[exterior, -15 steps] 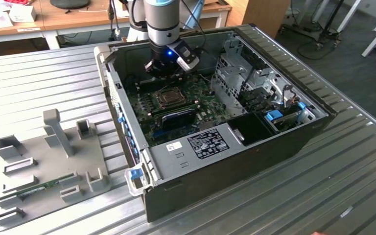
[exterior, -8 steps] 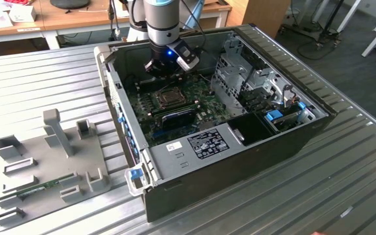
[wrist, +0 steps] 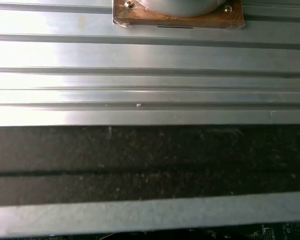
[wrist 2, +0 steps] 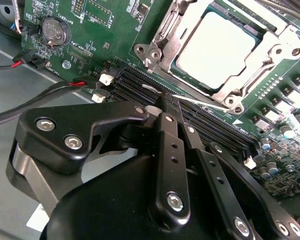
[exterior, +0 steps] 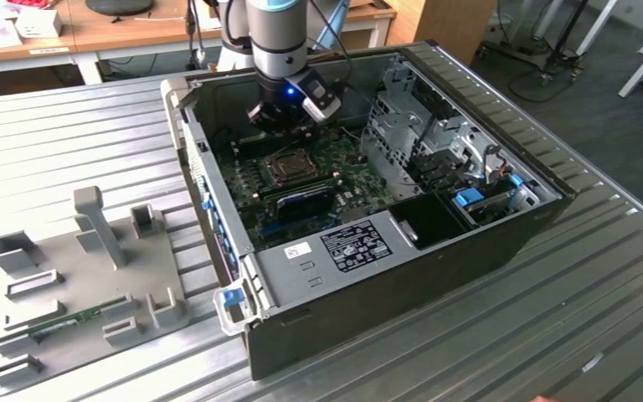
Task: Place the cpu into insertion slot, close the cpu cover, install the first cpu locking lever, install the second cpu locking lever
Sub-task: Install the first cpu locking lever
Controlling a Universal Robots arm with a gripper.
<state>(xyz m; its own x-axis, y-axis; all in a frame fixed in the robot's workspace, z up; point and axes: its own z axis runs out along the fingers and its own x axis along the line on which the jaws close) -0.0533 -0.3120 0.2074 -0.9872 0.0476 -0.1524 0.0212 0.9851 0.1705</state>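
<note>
1. We see an open black desktop computer case (exterior: 411, 251) lying on its side on a ribbed aluminium table (exterior: 64, 151), so its green motherboard (exterior: 299, 180) faces up and the arm can reach it from above.
2. Our grey robot arm reaches down into the far part of the case, its black gripper (exterior: 280, 117) hovering just beyond the square silver-rimmed insertion slot (exterior: 288, 166).
3. In the second wrist view, the small flat silvery cpu (wrist 2: 215, 47) already sits in the slot, and the thin silvery metal cpu cover (wrist 2: 182, 30) lies flat around it, framing the chip through its window; we judge it closed.
4. The gripper (wrist 2: 165, 102) has its black fingers (wrist 2: 169, 117) drawn together at a thin metal wire lever (wrist 2: 202, 102) beside the socket, over the long black memory slots (wrist 2: 210, 127); we judge it is working that locking lever, though we cannot tell whether anything is pinched.
5. On the exterior view's left, a grey parts fixture (exterior: 87, 276) stands on the table, well apart from the case.
</note>
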